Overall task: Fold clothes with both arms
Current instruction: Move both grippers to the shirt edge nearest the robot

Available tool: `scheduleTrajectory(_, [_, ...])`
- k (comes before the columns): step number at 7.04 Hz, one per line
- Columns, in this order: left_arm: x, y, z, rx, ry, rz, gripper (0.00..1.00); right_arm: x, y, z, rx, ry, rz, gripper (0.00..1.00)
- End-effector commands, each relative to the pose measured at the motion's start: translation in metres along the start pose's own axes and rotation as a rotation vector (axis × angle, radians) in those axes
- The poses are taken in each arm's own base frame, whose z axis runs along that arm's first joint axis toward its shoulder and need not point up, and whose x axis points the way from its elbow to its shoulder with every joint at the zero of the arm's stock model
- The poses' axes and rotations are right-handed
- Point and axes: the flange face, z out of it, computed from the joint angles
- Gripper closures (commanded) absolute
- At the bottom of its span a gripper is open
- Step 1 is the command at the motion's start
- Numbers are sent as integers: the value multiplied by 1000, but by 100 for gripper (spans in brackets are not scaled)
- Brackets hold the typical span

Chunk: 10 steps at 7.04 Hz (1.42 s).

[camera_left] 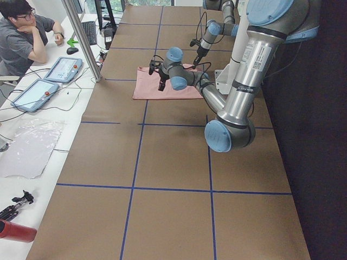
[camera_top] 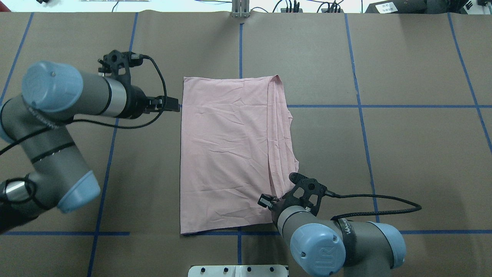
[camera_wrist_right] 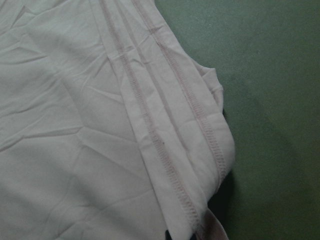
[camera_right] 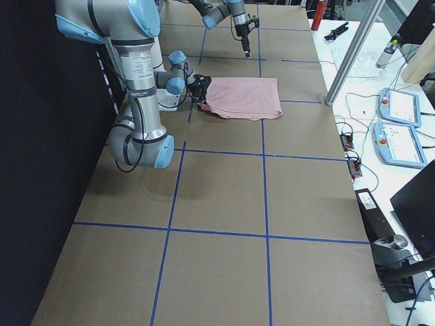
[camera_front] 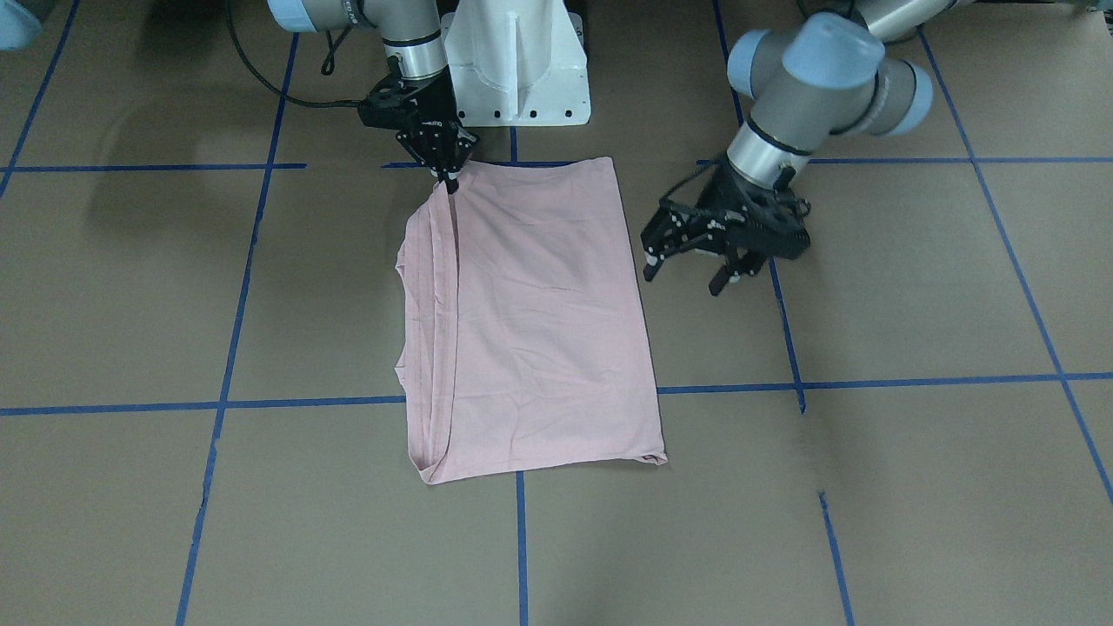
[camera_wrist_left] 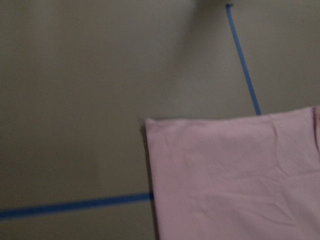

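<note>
The pale pink T-shirt (camera_front: 530, 322) lies folded into a tall rectangle on the brown table, its print hidden. Layered hems run down one long side (camera_wrist_right: 165, 145). My right gripper (camera_front: 449, 181) is shut on the shirt's corner nearest the robot base, and the cloth puckers up slightly there. My left gripper (camera_front: 684, 276) hangs open well above the table beside the opposite long edge, clear of the cloth. In the overhead view it (camera_top: 173, 104) points at that edge of the shirt (camera_top: 230, 154). The left wrist view shows only a far shirt corner (camera_wrist_left: 240, 175).
The white pedestal base (camera_front: 517, 61) stands right behind the shirt. Blue tape lines (camera_front: 261, 404) grid the table. A person (camera_left: 21, 32) sits at a side bench with control tablets (camera_left: 62, 67) and a metal post (camera_left: 81, 38).
</note>
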Motion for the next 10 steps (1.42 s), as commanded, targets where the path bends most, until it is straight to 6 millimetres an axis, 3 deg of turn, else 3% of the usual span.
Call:
scheduleTrajectory(1, [17, 118, -4, -19, 1, -234, 4, 0, 0, 0, 2, -2, 1, 100])
scheduleTrajectory(2, [27, 162, 8, -41, -5, -303, 31, -1, 0, -1, 3, -4, 1, 100])
scheduleTrajectory(3, [26, 195, 22, -58, -41, -312, 41, -1, 0, -1, 6, -5, 0, 100])
scheduleTrajectory(6, [16, 233, 48, -93, -127, -289, 40, -1, 0, -1, 8, -5, 1, 100])
scheduleTrajectory(10, [20, 253, 52, -124, -146, -268, 40, -1, 0, -1, 8, -5, 1, 100])
